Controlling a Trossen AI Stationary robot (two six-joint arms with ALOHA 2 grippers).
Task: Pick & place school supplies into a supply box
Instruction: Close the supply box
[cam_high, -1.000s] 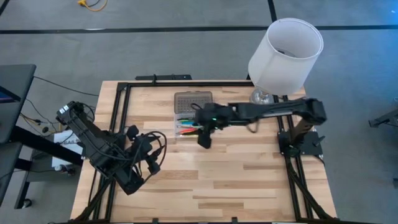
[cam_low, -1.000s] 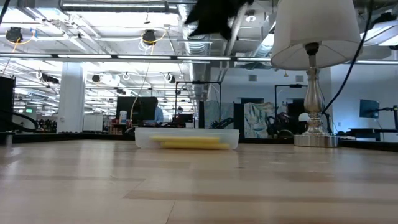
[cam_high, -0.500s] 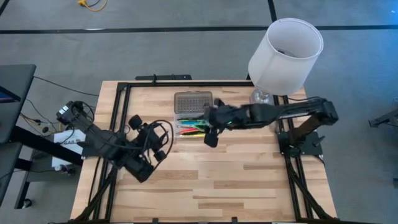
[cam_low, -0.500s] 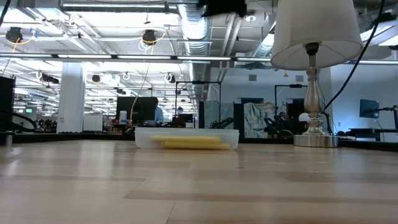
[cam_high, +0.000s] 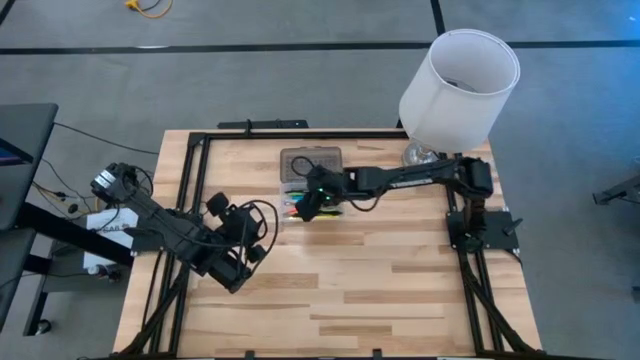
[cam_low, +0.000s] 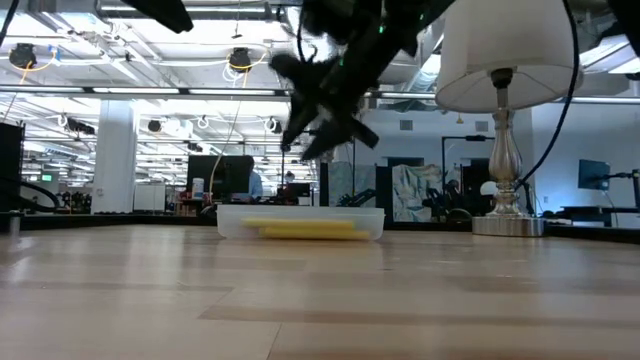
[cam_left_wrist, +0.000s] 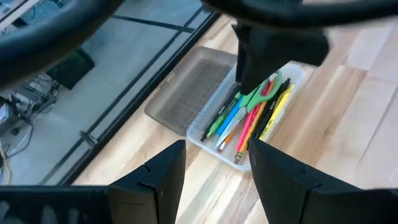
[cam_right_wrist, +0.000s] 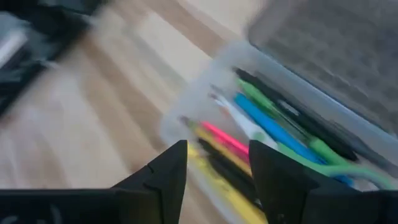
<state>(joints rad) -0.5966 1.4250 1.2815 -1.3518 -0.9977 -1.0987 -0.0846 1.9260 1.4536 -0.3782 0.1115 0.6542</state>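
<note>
While my right gripper (cam_high: 306, 205) hangs over the open supply box (cam_high: 300, 200), I can see its two dark fingers (cam_right_wrist: 160, 180) standing apart with nothing between them, pointed down at the pens lying in the clear base. In the right wrist view the tray holds a blue pen (cam_right_wrist: 270, 129), a pink one (cam_right_wrist: 219, 138), a yellow one (cam_right_wrist: 230, 202), a black one and a green one, all lying roughly parallel. In the left wrist view the green-handled scissors (cam_left_wrist: 264, 93) rest on top of them, partly hidden by the right arm. The grey dotted lid (cam_high: 310, 160) lies flat on the wooden table (cam_high: 400, 280), joined to the base on the far side, well to the left of the foot of the white lamp (cam_high: 458, 88). My left gripper (cam_high: 232, 268) waits above the table near its left edge, well apart from the box, its fingers (cam_left_wrist: 283, 180) spread and empty. From table height the box (cam_low: 300, 222) shows a yellow strip through its clear wall, with the right gripper (cam_low: 322, 105) above it, not touching.
</note>
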